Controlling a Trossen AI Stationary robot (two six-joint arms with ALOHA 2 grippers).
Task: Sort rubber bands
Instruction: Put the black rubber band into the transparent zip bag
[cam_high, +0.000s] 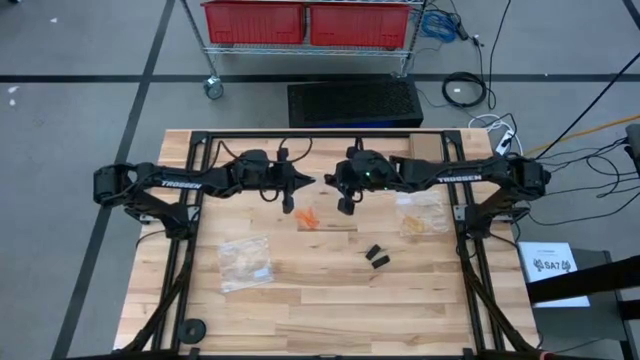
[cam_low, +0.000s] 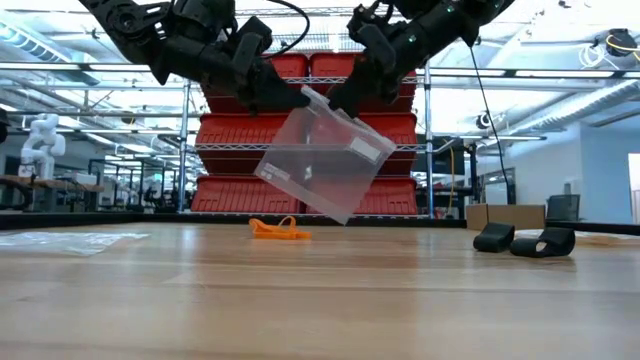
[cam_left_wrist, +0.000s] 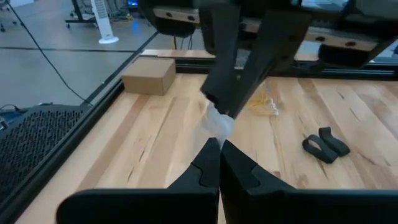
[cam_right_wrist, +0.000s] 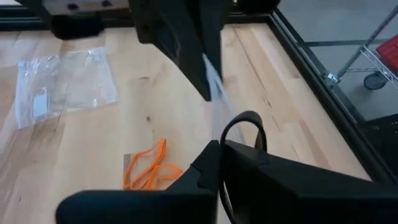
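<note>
A clear plastic zip bag (cam_low: 325, 160) hangs tilted above the table's middle, held between my two grippers. My left gripper (cam_high: 290, 205) and my right gripper (cam_high: 345, 207) face each other, both shut on the bag's top. Orange rubber bands (cam_high: 310, 218) lie on the wood just below them. Two black bands (cam_high: 375, 255) lie farther toward the near right. A black loop (cam_right_wrist: 245, 124) shows beside my right gripper's fingers; I cannot tell whether it is in the bag. My left gripper pinches the bag's upper corner (cam_left_wrist: 217, 124) between its two shut fingers, coming nearly level from the table's left. The bag hangs below the fingers, clear of the table. My right gripper pinches the bag's top edge (cam_right_wrist: 215, 93) close to the left gripper's fingers (cam_right_wrist: 199, 68), slanting down from the table's right. The bag slopes down and away from the hold, lifted clear.
A clear bag (cam_high: 245, 262) with a white label lies flat at the near left. Another clear bag (cam_high: 420, 215) with yellow-tan bands lies at the right. A black round piece (cam_high: 193, 328) sits at the near left corner. Dark frame rails (cam_high: 470, 270) run along the table's sides.
</note>
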